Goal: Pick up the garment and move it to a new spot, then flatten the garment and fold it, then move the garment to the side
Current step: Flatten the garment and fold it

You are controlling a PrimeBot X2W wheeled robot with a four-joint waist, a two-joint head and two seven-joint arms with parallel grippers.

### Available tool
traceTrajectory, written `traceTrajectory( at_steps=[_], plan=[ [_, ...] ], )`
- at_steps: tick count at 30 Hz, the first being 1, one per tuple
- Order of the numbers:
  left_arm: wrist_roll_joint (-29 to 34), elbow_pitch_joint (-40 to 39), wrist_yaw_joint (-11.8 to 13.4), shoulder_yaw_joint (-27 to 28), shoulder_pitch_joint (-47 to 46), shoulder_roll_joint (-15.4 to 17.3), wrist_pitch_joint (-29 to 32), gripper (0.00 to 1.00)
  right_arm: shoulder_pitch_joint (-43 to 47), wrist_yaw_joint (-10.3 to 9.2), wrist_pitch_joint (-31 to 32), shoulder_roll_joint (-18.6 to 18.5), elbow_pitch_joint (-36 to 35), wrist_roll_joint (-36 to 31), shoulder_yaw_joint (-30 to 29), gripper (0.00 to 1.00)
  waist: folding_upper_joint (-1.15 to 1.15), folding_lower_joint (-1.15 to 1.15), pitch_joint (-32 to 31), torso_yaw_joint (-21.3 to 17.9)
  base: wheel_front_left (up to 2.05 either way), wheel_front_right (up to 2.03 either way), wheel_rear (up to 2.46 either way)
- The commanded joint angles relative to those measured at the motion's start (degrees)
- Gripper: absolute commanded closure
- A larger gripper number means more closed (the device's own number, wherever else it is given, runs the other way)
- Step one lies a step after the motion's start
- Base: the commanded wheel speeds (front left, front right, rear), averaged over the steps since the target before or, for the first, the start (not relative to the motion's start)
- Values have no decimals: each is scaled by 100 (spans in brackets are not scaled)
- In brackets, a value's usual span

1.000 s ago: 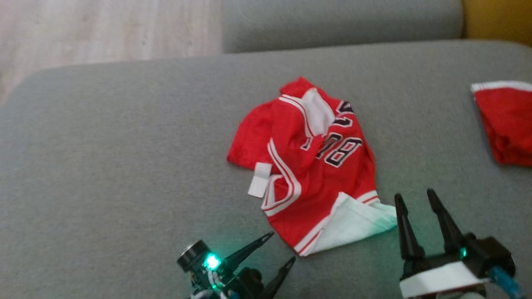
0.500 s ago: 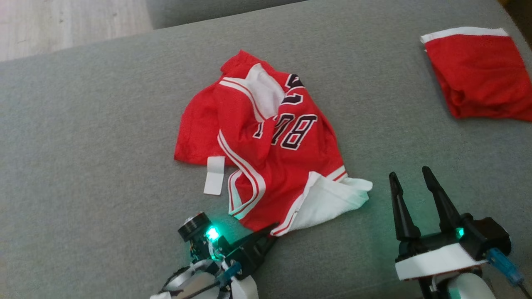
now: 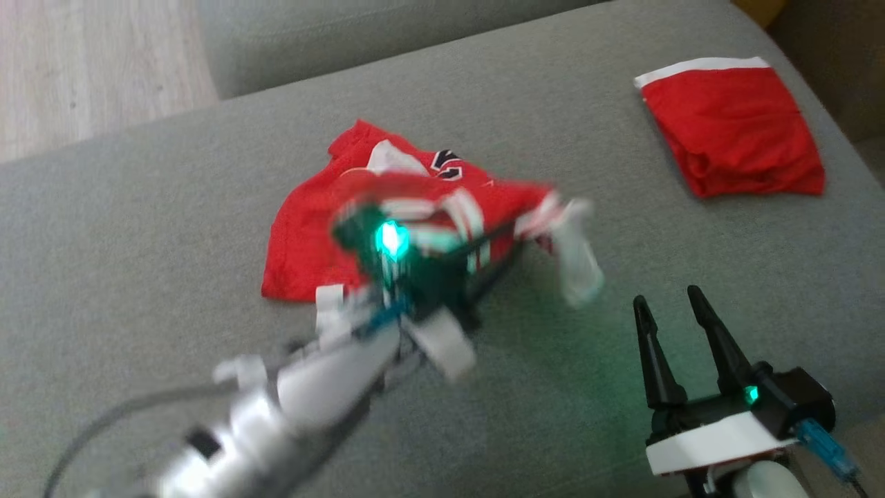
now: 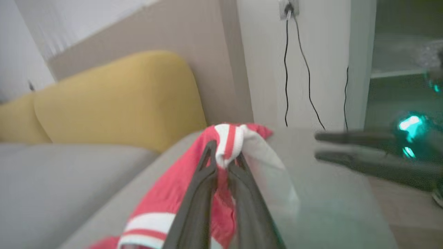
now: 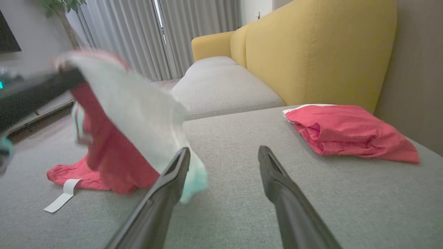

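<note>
The garment (image 3: 304, 228) is a red jersey with white trim and dark numbers, lying mid-cushion on the grey sofa (image 3: 138, 277). My left gripper (image 3: 508, 238) is shut on its red-and-white hem and holds that edge up off the cushion; the rest still drapes down to the seat. In the left wrist view the hem of the garment (image 4: 226, 143) is pinched between the fingertips of the left gripper (image 4: 223, 157). The lifted cloth of the garment (image 5: 114, 117) hangs at the left of the right wrist view. My right gripper (image 3: 664, 299) stands open to the right of it, nothing between its fingers (image 5: 173, 176).
A second red piece with a white band (image 3: 733, 128) lies folded at the cushion's far right, (image 5: 346, 133) in the right wrist view. A white tag (image 5: 62, 195) trails from the jersey. Yellow sofa back (image 5: 311, 48) stands beyond; wooden floor (image 3: 83, 62) at upper left.
My left gripper has closed on the jersey's near hem and raised it up and forward, blurred with motion. The head camera shifted. The right gripper stays open and still.
</note>
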Motion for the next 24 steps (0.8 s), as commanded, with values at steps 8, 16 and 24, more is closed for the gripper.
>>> traceTrajectory(
  at_steps=[8, 16, 24],
  plan=[
    [-657, -249, 10, 419, -2615, 388, -14, 100, 176, 37, -36, 22, -165, 24, 94, 0, 0, 0, -435, -95, 0, 0, 0],
    [-754, -203, 15, 1286, -3378, 871, -14, 100, 247, 37, -36, -8, -264, -28, -24, 0, 0, 0, -462, 297, 0, 0, 0],
    [-635, -58, 426, 1442, -1204, 1565, -14, 100, 269, 37, -36, 14, -391, -41, -237, 0, 0, 0, -161, 733, 0, 0, 0]
  ],
)
